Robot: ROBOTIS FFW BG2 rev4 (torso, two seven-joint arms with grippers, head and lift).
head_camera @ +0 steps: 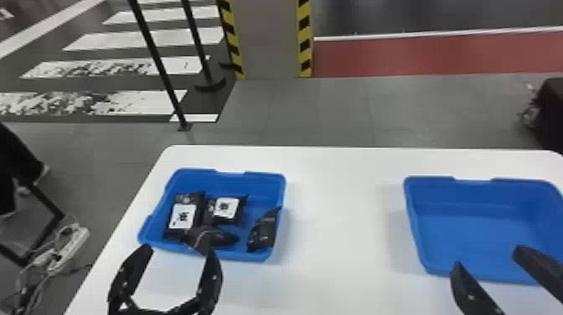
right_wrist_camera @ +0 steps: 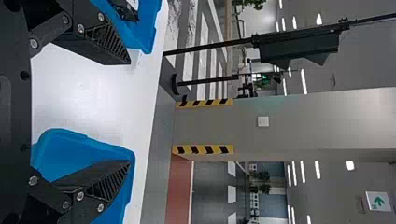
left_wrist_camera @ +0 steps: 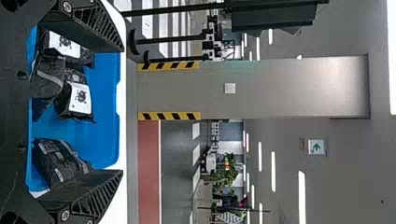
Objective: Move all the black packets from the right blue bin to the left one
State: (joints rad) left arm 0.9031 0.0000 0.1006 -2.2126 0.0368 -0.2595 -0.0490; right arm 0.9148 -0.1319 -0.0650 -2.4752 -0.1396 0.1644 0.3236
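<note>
Black packets (head_camera: 226,208) (four): in the left blue bin (head_camera: 268,181), beyond the jaws of the left gripper (head_camera: 178,253), which stand apart | right gripper (head_camera: 486,258): jaws likewise apart, right blue bin (head_camera: 473,190) beyond them | white surface (head_camera: 343,213) beneath both bins

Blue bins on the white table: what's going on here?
Nothing is being handled right now: the robot's left gripper is open by the near edge of the left blue bin, and its right gripper is open at the right blue bin. Four black packets lie in the left bin, and the right bin's visible floor is bare, so the transfer looks finished.
</note>
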